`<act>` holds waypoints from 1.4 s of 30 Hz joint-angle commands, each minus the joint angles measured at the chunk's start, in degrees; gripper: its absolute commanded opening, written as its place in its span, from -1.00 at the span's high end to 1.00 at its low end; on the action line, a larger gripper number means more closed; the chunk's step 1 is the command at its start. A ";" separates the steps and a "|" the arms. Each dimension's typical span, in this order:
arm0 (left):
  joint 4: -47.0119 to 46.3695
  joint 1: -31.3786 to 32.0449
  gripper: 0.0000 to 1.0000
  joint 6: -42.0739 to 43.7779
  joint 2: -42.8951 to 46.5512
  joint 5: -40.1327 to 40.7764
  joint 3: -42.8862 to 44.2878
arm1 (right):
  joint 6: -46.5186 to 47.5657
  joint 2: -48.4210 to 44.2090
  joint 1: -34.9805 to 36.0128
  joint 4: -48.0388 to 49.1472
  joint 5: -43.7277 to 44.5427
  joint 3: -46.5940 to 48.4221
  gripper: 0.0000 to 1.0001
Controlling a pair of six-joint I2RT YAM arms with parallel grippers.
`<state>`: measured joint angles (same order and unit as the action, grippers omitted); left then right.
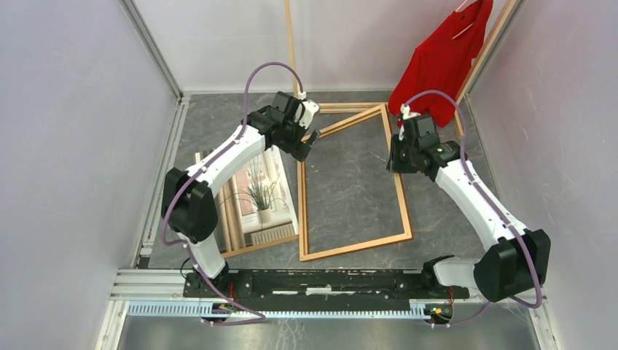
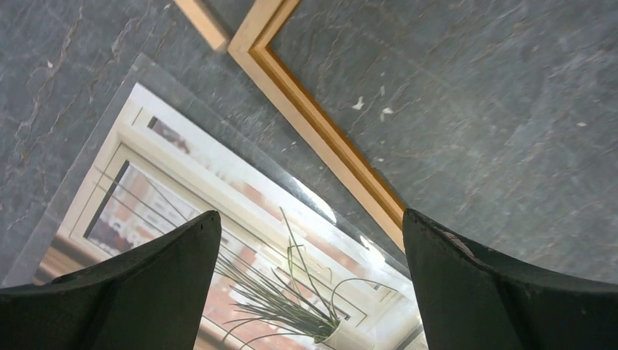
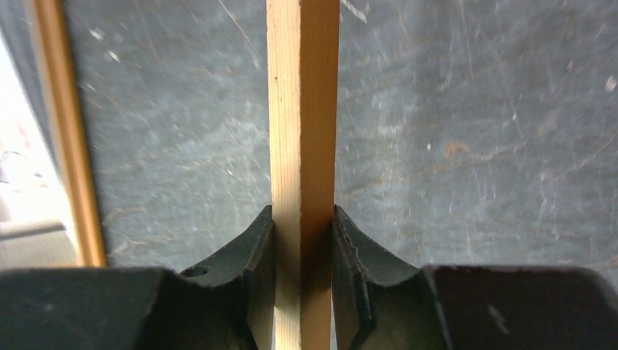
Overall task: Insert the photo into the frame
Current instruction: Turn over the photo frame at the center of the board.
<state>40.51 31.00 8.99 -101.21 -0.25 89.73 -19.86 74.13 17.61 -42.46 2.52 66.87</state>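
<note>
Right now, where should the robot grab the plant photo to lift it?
Probably the edge of the photo nearest the frame, coming straight down from above with the open left tool hovering there. The photo lies flat and thin on the table, so only an edge gives anything to pinch.

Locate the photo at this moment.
In the top view the photo lies flat left of centre, just beside the frame and its left strip, with the open left gripper over its far end.
</note>
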 commanded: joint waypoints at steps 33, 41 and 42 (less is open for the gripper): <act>-15.05 -1.14 -1.00 8.85 -0.74 8.57 -18.27 | 3.61 19.26 -3.25 14.93 16.18 -11.12 -0.06; -19.13 0.39 -1.00 8.07 -1.58 8.72 -21.69 | 5.73 19.58 -3.23 15.00 15.21 -8.21 -0.34; -19.11 0.49 -1.00 7.96 -2.00 8.80 -21.77 | 5.66 19.77 -3.34 15.03 15.00 -8.04 -0.33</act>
<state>24.88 30.87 16.23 -101.78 8.86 68.71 -15.09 93.49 14.50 -29.10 16.99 56.01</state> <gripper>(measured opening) 0.997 0.667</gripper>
